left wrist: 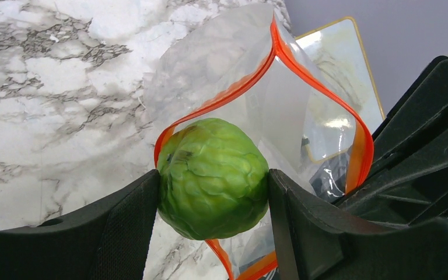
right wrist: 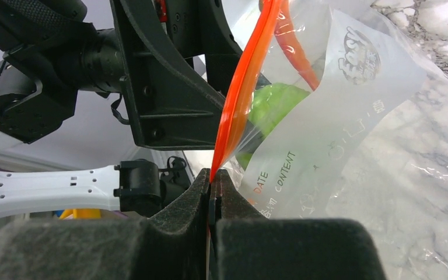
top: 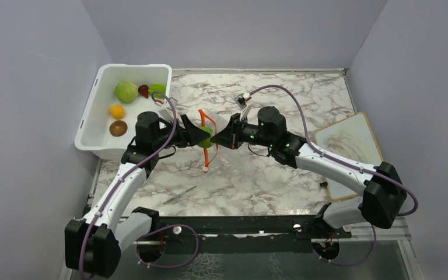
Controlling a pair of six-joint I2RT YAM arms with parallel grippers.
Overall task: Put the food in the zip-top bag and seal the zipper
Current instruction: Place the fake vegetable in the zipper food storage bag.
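My left gripper (left wrist: 213, 192) is shut on a green cabbage-like ball (left wrist: 213, 169) and holds it at the open mouth of the clear zip-top bag (left wrist: 210, 64). The orange-red zipper (left wrist: 321, 87) gapes around the ball. My right gripper (right wrist: 211, 186) is shut on the zipper strip (right wrist: 242, 99) and holds the bag (right wrist: 338, 116) up off the table. From above, both grippers, left (top: 201, 135) and right (top: 224, 139), meet at mid-table. The remaining food lies in the white tub: a pale green cabbage (top: 126, 91), a dark red piece (top: 143, 90), a green fruit (top: 157, 88), an orange (top: 116, 111) and a brown piece (top: 118, 128).
The white tub (top: 87, 125) stands at the far left against the wall. A pale board with a yellow rim (top: 347, 146) lies at the right edge. A small thin green item (top: 181, 194) lies on the marble in front of the left arm. Grey walls close in three sides.
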